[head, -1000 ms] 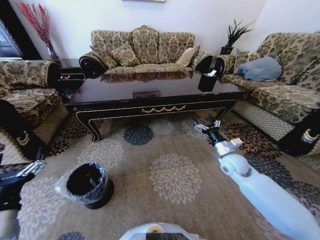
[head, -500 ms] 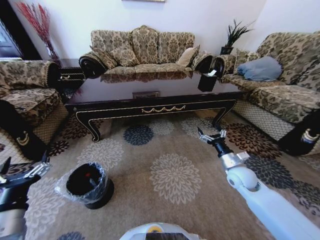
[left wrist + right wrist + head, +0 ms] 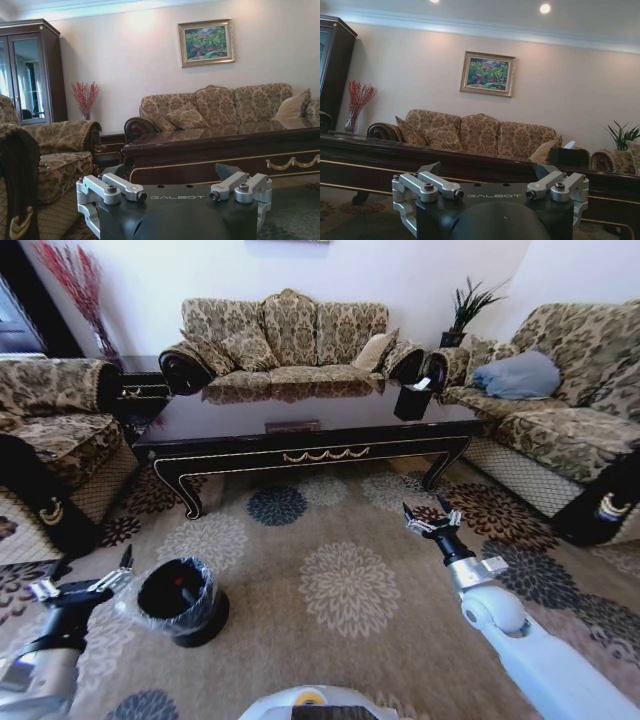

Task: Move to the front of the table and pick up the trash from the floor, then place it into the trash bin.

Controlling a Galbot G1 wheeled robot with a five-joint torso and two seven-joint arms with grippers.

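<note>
The left gripper (image 3: 80,580), fingers spread and nothing held, is seen just left of the bin (image 3: 182,601), above the carpet (image 3: 345,590). The bin, lined with a clear bag, is stood on the carpet in front of the table's (image 3: 300,445) left end, and something red is seen inside it. The right gripper (image 3: 432,519), also spread and bare, is held over the carpet in front of the table's right end, well apart from the bin.
</note>
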